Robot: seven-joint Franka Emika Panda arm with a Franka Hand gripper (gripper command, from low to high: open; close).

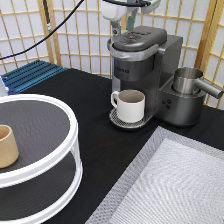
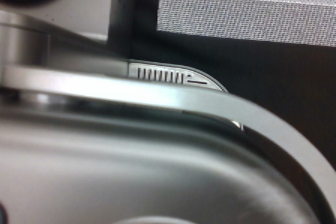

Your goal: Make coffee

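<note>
The grey coffee machine [image 1: 142, 65] stands at the exterior view's top centre with its lid down. On its drip tray sits a white handled mug [image 1: 131, 105], under the spout. My gripper [image 1: 123, 26] hangs just above the lid's left rear part, open, with nothing between its fingers. The coffee pod is out of view. Up close, the wrist view shows the machine's silver rim [image 2: 172, 100] and dark lid [image 2: 112, 170].
A steel jug [image 1: 189, 81] sits on the machine's right side. A white two-tier round rack [image 1: 37, 145] at the left carries a tan handleless cup [image 1: 7, 146]. A grey mat [image 1: 170, 185] covers the bottom right. A wooden lattice screen [image 1: 75, 35] stands behind.
</note>
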